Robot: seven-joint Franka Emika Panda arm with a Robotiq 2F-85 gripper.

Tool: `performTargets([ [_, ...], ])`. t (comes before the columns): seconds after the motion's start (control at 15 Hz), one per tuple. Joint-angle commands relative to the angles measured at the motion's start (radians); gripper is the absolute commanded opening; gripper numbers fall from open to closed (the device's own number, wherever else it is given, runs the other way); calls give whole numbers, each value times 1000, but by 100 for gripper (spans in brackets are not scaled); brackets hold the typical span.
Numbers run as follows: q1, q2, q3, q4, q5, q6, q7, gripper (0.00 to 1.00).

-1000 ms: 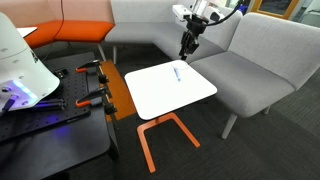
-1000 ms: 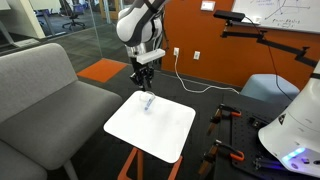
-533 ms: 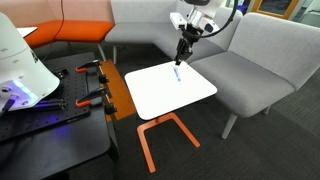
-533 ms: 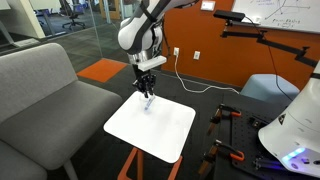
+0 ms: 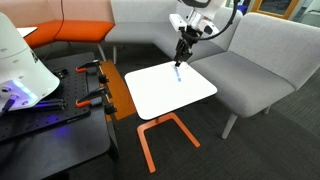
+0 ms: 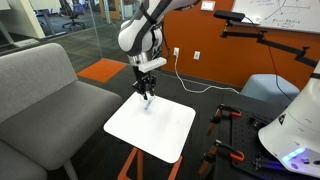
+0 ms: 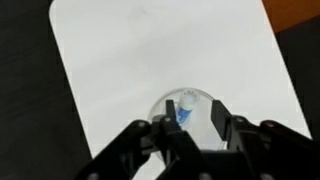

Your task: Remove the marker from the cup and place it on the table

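Note:
A short blue marker (image 7: 184, 108) with a pale end stands in a clear round cup (image 7: 203, 103) on the white table top (image 7: 130, 70). In the wrist view my gripper (image 7: 190, 120) is open, with one finger on each side of the marker and over the cup's rim. In both exterior views the gripper (image 5: 181, 56) (image 6: 147, 92) hangs just above the marker (image 5: 176, 73) (image 6: 148, 103) at the far part of the white table (image 5: 170, 95) (image 6: 150, 130). The cup is too clear to make out there.
Grey sofas (image 5: 250, 60) (image 6: 45, 95) stand close behind and beside the table. The table's orange tube frame (image 5: 165, 130) shows below it. A black workbench with clamps (image 5: 60, 100) (image 6: 240, 140) stands beside it, with a white robot base (image 5: 25, 65) on it.
The gripper has come down and moved towards the marker over the last second, from well above the table to just over the cup. The marker has not moved.

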Motion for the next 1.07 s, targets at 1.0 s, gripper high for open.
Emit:
performTargets([
  [1.0,22,-46,-21,-25,-15,26,49,5],
])
